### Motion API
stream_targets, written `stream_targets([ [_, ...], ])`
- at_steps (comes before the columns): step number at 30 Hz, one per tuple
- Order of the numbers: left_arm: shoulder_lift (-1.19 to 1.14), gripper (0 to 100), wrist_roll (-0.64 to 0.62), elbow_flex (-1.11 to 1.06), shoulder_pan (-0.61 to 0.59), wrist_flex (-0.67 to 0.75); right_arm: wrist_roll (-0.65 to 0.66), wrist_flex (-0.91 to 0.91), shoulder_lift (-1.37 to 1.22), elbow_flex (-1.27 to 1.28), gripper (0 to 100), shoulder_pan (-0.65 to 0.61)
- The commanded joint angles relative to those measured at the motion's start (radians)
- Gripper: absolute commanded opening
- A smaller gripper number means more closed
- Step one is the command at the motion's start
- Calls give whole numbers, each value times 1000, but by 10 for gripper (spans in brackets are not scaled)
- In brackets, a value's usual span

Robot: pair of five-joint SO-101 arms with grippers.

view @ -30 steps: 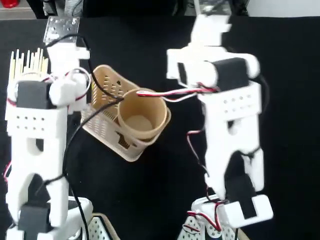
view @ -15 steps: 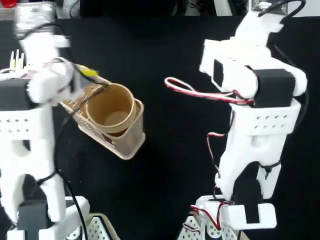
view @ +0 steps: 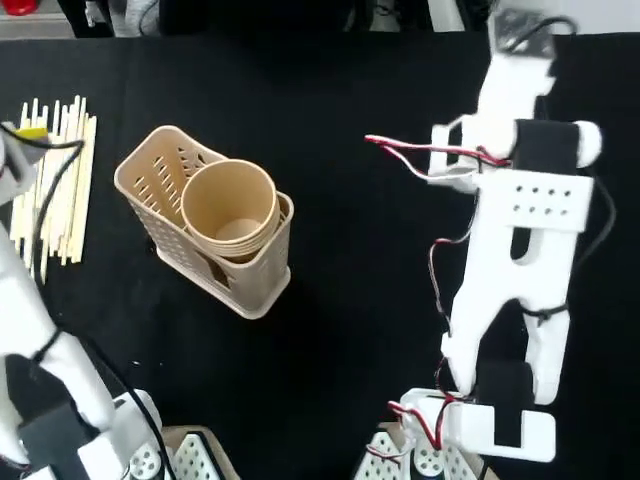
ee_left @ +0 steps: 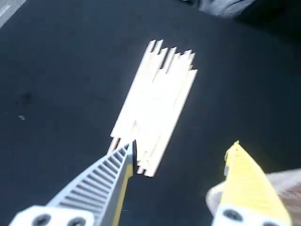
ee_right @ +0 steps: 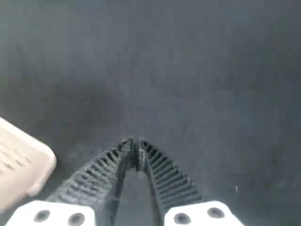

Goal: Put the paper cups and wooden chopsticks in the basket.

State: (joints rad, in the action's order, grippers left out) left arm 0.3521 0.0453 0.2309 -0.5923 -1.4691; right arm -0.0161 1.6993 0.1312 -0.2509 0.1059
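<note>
Basket: tan, slotted, standing upright on the black table, left of centre in the high view. One corner of it also appears in the right wrist view.

Paper cups: nested one inside another and seated in the basket, mouths up. At least two rims can be made out; the exact count cannot be told. This part of the task reads as done.

Wooden chopsticks: lying flat on the table in a loose parallel bundle, to the left of the basket and apart from it. None is in the basket. This part of the task is left to do.

Left gripper: jaws spread wide, holding nothing, poised above the near end of the chopsticks without touching them. It is judged best placed to take up the bundle.

Right gripper: jaws closed tip to tip with nothing between them, over bare table beside the basket.
</note>
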Motion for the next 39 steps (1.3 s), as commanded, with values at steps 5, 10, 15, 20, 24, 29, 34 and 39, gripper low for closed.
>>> stream_targets([
  [5,-178,307,110,-252,-107,368,115,-436,30,496,13,21],
  [10,-462,306,110,-94,-125,407,109,-652,22,720,13,21],
  [15,-799,305,109,234,-114,321,23,-855,21,911,13,-12],
  [20,-1129,286,112,674,-88,152,20,-961,21,997,13,-57],
  [24,-1364,228,158,1029,-64,14,20,-1013,21,1024,13,-77],
  [29,-1587,223,160,1334,-44,-104,20,-1017,21,1029,13,-75],
  [34,-1659,130,161,1426,-42,-178,20,-1017,21,1029,13,-75],
  [39,-1653,34,161,1425,-38,-224,20,-1017,21,1029,13,-75],
])
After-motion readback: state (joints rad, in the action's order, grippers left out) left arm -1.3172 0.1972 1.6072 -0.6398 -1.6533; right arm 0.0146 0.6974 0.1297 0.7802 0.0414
